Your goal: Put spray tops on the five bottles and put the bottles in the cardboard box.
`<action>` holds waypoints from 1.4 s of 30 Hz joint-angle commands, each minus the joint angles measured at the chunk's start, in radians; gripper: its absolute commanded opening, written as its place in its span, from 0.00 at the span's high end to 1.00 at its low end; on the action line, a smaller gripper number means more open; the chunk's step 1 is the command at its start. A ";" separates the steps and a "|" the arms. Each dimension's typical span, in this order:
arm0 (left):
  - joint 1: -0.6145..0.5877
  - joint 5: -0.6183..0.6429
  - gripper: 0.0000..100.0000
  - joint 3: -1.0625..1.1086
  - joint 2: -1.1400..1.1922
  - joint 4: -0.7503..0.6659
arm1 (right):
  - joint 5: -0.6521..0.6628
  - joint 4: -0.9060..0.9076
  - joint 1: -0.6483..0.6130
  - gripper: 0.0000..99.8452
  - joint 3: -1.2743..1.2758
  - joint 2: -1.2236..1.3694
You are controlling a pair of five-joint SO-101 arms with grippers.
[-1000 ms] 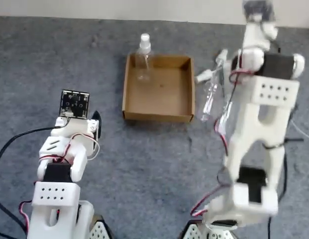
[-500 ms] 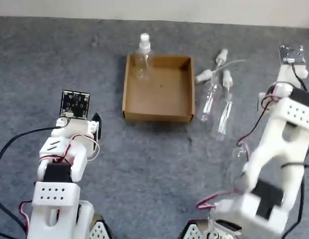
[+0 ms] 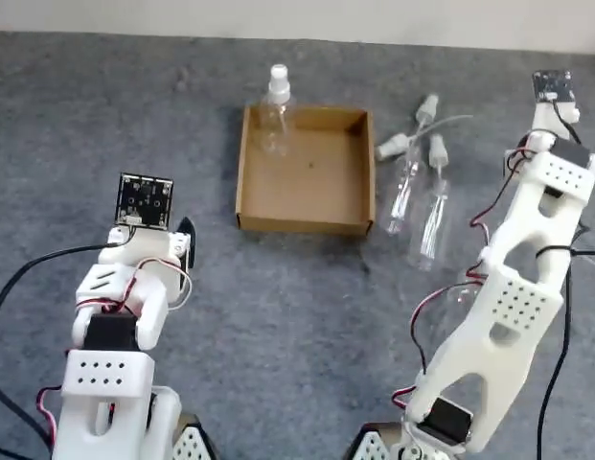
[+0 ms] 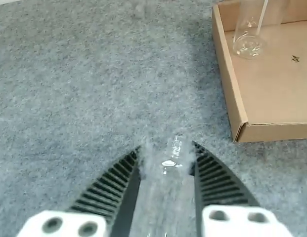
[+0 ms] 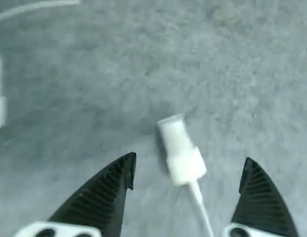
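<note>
clear bottle point(image 4: 169, 173) in left tool point(image 4: 166, 149); white spray top point(image 5: 182, 154) on fuzzy carpet point(image 5: 242, 74)

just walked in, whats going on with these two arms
Two robot arms are fitting spray tops on bottles and boxing them. The left tool is shut on an uncapped clear bottle near the cardboard box. The right tool hangs open over a loose spray top on the grey carpet. One capped bottle stands in the box; two more bottles lie beside it.
</note>
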 commanded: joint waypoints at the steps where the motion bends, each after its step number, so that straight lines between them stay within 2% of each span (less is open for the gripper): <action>1: -0.005 -0.005 0.90 -0.008 -0.002 -0.002 | 0.014 -0.015 0.018 0.73 -0.248 0.120; 6: -0.005 -0.005 0.90 -0.007 -0.002 -0.002 | 0.057 -0.008 0.018 0.74 -0.374 0.246; 12: -0.005 -0.005 0.90 -0.007 -0.002 -0.002 | 0.060 0.147 0.019 0.93 -0.383 0.269; 14: -0.005 -0.005 0.90 -0.007 -0.002 -0.002 | 0.060 0.200 0.019 0.97 -0.390 0.263; 18: -0.005 -0.005 0.90 -0.007 -0.002 -0.002 | 0.055 0.332 0.028 0.97 -0.479 0.214; 25: -0.005 -0.005 0.90 -0.007 -0.002 -0.002 | 0.054 0.708 -0.001 0.97 -0.733 0.048; 28: -0.005 -0.005 0.90 -0.008 -0.002 -0.002 | -0.015 0.711 -0.013 0.97 -0.739 -0.070; 31: -0.005 -0.003 0.90 -0.018 -0.002 0.003 | -0.086 0.713 -0.016 0.97 -0.555 -0.231; 33: -0.005 -0.003 0.90 -0.048 -0.002 0.014 | -0.135 0.713 -0.041 0.97 -0.337 -0.386; 36: -0.013 -0.038 0.90 -0.134 -0.002 0.163 | -0.169 0.711 -0.120 0.97 0.077 -0.694; 40: -0.030 -0.109 0.90 -0.249 -0.001 0.381 | -0.187 0.708 -0.381 0.97 0.598 -1.115; 42: -0.071 -0.129 0.90 -0.298 -0.001 0.434 | -0.276 0.688 -0.572 0.97 0.819 -1.267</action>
